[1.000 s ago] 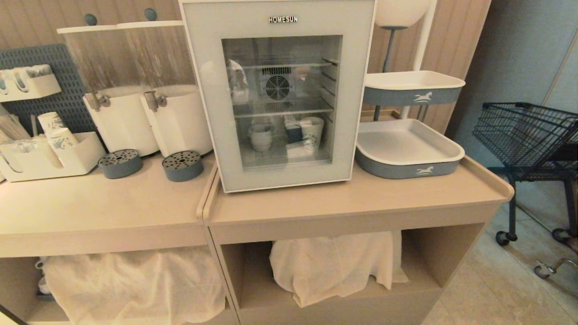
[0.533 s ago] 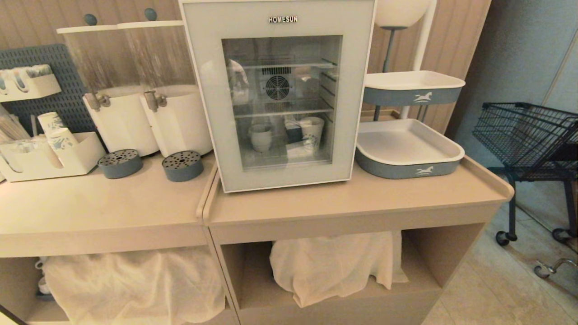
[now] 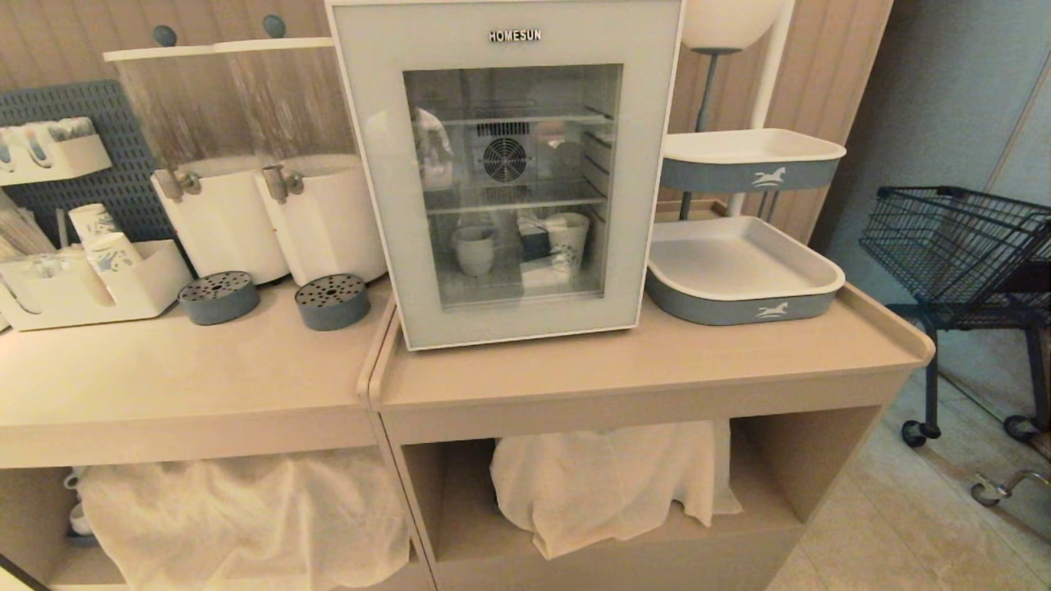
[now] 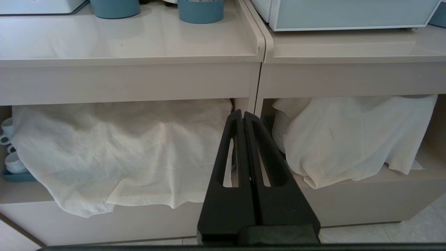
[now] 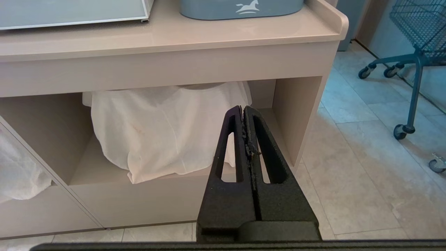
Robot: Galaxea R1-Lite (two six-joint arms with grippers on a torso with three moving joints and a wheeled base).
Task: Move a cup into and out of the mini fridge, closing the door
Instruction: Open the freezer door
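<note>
a pale beige counter (image 3: 640,361) runs across a drinks corner backed by ribbed wood panelling, and the mini fridge (image 3: 509,176) stands on it as the landmark for everything else. its door (image 3: 374,205) is closed flat, glass window facing the robot. behind that glass, on the fridge's lowest level, sits the cup (image 3: 475,249), small and white; a patterned paper cup (image 3: 568,240) and a dark little box are just beside it.

neither arm shows in the head view. the left gripper (image 4: 243,115) and the right gripper (image 5: 243,108) both hang low in front of the counter, below the fridge, each with its jaws pressed together and holding nothing.

judging from here, the door has to be opened first. a hasty pull on its edge could drag the whole fridge forward on the smooth counter. once inside, the paper cup so near the cup could be knocked over by a wide approach, and the wire shelf above leaves little headroom.

left of the fridge stand two white drink dispensers (image 3: 271,213) with grey drip cups (image 3: 332,301) near the fridge's corner. right of it, a two-tier tray stand (image 3: 743,283) sits close, which i think may crowd the door's swing. a wire trolley (image 3: 961,246) stands well off to the right.
</note>
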